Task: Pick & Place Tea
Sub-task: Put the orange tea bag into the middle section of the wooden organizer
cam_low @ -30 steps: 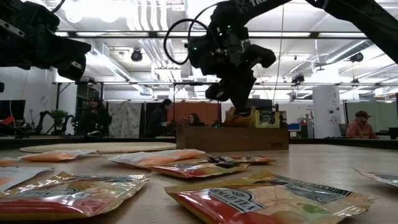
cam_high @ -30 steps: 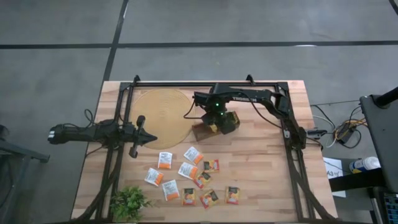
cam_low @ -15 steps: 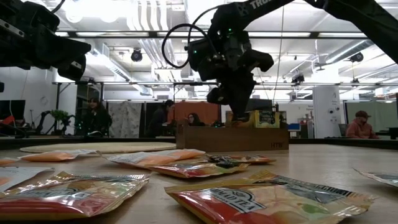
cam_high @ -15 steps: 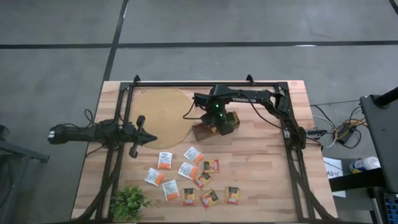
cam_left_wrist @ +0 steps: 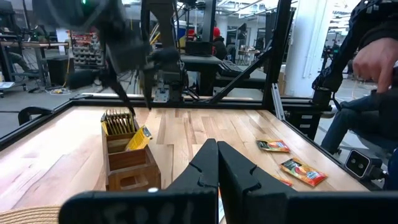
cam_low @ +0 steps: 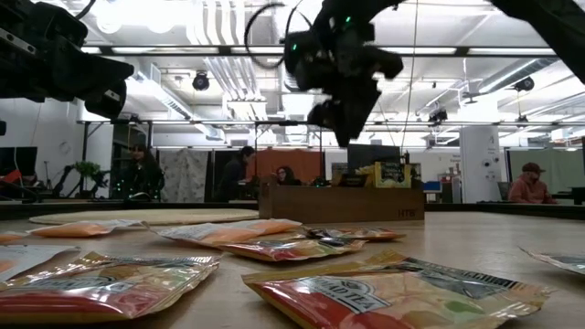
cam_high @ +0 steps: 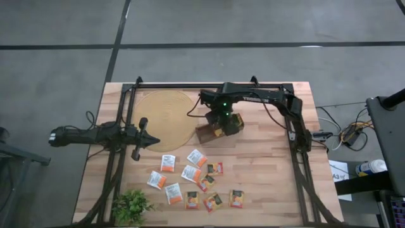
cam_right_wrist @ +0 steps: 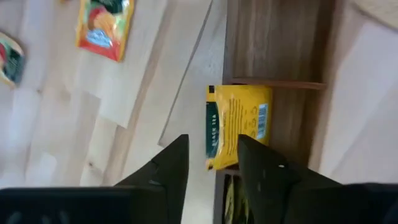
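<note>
The brown wooden tray (cam_high: 204, 133) stands at the table's middle, next to a round woven mat (cam_high: 163, 117). A yellow tea sachet (cam_right_wrist: 239, 124) rests in the tray (cam_right_wrist: 280, 43), leaning out over its wall (cam_left_wrist: 138, 138). More sachets stand packed in the tray's far compartment (cam_left_wrist: 118, 121). My right gripper (cam_right_wrist: 212, 140) hangs open above the tray (cam_low: 345, 137), pointing steeply down and clear of the sachet. Several loose tea sachets (cam_high: 196, 180) lie flat on the near half of the table. My left gripper (cam_high: 155, 142) waits shut at the table's left, pointing level (cam_left_wrist: 217, 144).
A small green plant (cam_high: 131, 206) stands at the near left corner. Black frame rails (cam_high: 297, 158) run along the table's left, right and far sides. People sit in the room beyond the table (cam_low: 137, 174).
My right gripper has opened and let go of the yellow sachet, then risen straight up from the tray, rolling a little. The sachet has stayed in the tray, leaning over its wall.
</note>
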You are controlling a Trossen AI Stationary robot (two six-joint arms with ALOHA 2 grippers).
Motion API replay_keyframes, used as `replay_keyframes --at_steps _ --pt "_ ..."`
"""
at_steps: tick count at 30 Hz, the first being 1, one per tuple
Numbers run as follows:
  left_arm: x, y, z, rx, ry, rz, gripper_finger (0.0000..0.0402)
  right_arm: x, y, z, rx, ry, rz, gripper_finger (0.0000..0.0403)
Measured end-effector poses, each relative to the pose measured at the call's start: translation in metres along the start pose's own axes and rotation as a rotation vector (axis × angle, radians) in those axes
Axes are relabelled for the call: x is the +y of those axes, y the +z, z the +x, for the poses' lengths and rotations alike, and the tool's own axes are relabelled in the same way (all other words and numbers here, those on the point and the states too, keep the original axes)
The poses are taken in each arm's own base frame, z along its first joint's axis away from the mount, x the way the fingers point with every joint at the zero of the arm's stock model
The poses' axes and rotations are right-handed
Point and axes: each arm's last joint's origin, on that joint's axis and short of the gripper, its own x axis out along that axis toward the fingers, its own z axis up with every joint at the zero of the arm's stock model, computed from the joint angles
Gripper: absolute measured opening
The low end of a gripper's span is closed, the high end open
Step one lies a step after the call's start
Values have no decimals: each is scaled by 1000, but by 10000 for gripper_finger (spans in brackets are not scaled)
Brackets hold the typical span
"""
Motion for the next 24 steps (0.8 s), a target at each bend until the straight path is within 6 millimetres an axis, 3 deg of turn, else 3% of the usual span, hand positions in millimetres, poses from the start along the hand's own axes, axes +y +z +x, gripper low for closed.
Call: replay_keyframes --at_steps 4,8,14,20,24 --pt "0 0 0 0 -1 0 0 22 -3 -21 -60 3 -1 143" --pt "0 0 0 0 -1 0 0 49 -4 -24 -91 57 -67 136" --pt "0 0 0 0 -1 0 0 70 -4 5 -60 95 -120 120" --pt "0 0 0 -1 -1 0 0 63 -8 42 -77 73 -136 112" --pt "0 0 0 0 -1 0 0 56 -10 55 -55 -47 -130 102"
